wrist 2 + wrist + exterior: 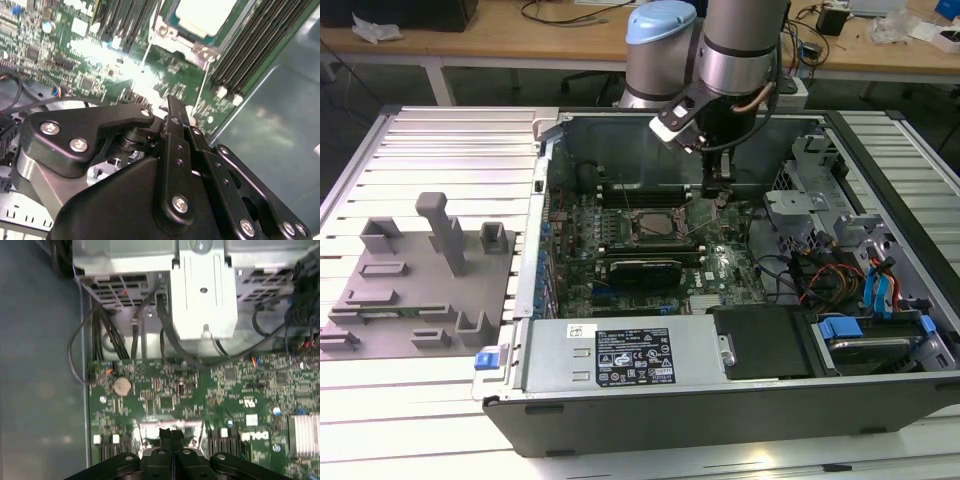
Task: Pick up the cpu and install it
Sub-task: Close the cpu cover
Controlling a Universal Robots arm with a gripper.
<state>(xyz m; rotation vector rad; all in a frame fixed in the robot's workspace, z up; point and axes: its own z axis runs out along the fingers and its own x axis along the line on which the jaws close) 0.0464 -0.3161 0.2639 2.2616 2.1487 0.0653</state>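
Observation:
The cpu (205, 15), a flat chip with a silvery-white top, lies inside the metal-framed socket (655, 226) on the green motherboard (720, 268) of the open computer case. My gripper (717, 200) hangs just above the board, a little to the exterior view's right of the socket. Its two black fingers (165, 436) are pressed together with nothing between them, so the gripper (171, 432) is shut. In the second wrist view the gripper (173, 102) points at the board beside the socket's frame (197, 50), apart from the chip.
A grey plastic fixture tray (410, 290) with upright posts lies on the slatted table at the exterior view's left. Memory slots (255, 45) flank the socket. A metal drive cage (200, 285), loose cables (820, 275) and the labelled power supply (630, 355) crowd the case.

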